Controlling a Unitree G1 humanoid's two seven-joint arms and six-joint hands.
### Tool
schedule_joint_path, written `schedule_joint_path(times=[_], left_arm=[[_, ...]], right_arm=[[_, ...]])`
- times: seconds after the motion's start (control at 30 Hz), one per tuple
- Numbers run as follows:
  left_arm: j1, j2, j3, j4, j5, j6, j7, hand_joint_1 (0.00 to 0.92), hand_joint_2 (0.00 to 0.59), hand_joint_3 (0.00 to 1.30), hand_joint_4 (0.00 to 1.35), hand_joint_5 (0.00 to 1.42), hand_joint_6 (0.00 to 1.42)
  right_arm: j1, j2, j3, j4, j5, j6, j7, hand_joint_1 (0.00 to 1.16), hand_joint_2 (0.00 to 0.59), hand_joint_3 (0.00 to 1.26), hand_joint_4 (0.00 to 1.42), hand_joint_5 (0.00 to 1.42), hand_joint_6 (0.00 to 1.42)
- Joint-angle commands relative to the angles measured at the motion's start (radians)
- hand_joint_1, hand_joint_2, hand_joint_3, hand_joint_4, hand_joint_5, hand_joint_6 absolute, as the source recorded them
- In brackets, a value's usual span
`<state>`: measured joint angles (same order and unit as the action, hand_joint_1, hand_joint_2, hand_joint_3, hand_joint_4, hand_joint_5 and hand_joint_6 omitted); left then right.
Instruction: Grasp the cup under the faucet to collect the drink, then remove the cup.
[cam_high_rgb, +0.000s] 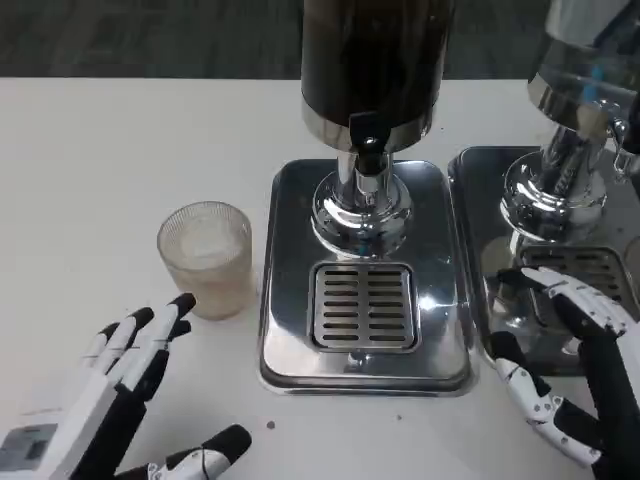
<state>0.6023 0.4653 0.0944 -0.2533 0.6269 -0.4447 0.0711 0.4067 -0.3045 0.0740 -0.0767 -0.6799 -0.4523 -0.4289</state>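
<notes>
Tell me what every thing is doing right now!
cup: upright on the table, left of the dispenser, not held.
faucet: nothing pouring out, nothing under it.
drip grate: bare, no cup on it.
left robot hand: open, near the cup, not touching.
right robot hand: open, holding nothing.

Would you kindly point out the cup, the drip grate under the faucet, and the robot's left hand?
cup (207, 258), head view, on its ribbed side wall.
drip grate (364, 306), head view, on the middle of its slats.
left hand (110, 385), head view, on the middle of the hand.
</notes>
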Motion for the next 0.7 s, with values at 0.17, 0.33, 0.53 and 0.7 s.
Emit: schedule_joint_path(times=[0.17, 0.33, 0.53, 0.7], left_arm=[[-0.064, -0.021, 0.041, 0.091, -0.087, -0.107, 0.096, 0.000, 0.060, 0.00, 0.00, 0.00, 0.00], [-0.142, -0.026, 0.052, 0.171, -0.152, -0.159, 0.107, 0.000, 0.039, 0.00, 0.00, 0.06, 0.01], [-0.243, -0.029, 0.056, 0.249, -0.166, -0.167, 0.119, 0.014, 0.033, 0.00, 0.00, 0.11, 0.06], [-0.317, -0.021, 0.052, 0.333, -0.179, -0.182, 0.121, 0.075, 0.031, 0.00, 0.03, 0.15, 0.10]], right_arm=[[0.001, 0.017, -0.005, 0.003, 0.016, 0.005, -0.006, 0.38, 0.423, 0.34, 0.28, 0.24, 0.25], [0.006, 0.037, -0.003, -0.002, 0.007, 0.005, -0.017, 0.38, 0.423, 0.34, 0.29, 0.25, 0.26], [0.004, 0.049, 0.001, 0.004, 0.004, 0.001, -0.024, 0.38, 0.423, 0.34, 0.32, 0.26, 0.28], [-0.011, 0.056, 0.001, 0.015, 0.007, -0.005, -0.027, 0.38, 0.423, 0.35, 0.34, 0.26, 0.28]])
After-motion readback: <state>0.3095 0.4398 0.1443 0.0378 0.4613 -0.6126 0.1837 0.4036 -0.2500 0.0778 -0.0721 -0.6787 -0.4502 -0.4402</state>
